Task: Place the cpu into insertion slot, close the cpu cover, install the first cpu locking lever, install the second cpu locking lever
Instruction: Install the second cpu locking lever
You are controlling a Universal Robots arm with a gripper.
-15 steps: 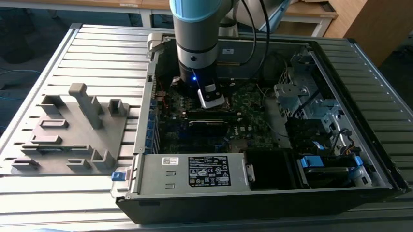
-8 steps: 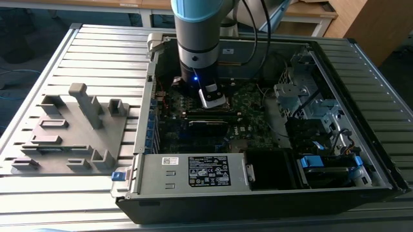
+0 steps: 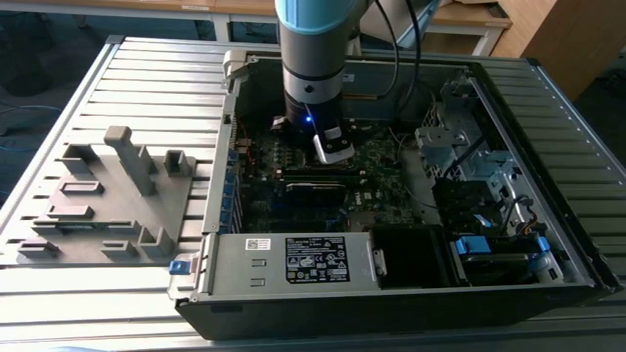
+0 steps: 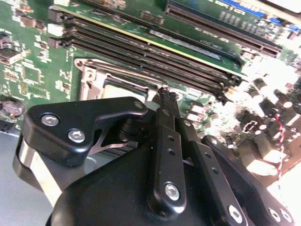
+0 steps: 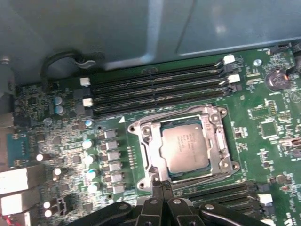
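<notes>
cpu (image 5: 184, 149) seated under cpu cover (image 5: 220, 147), fingers (image 5: 162, 187) pressed together

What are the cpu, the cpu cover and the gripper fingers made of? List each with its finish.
cpu: looks like metal, a dull silvery face with a soft sheen.
cpu cover: apparently thin sheet metal, bright silvery; it glints along its edges around the chip.
Gripper fingers: matte black, metal or hard plastic, unclear which; their bolt heads are shiny, likely steel.
</notes>
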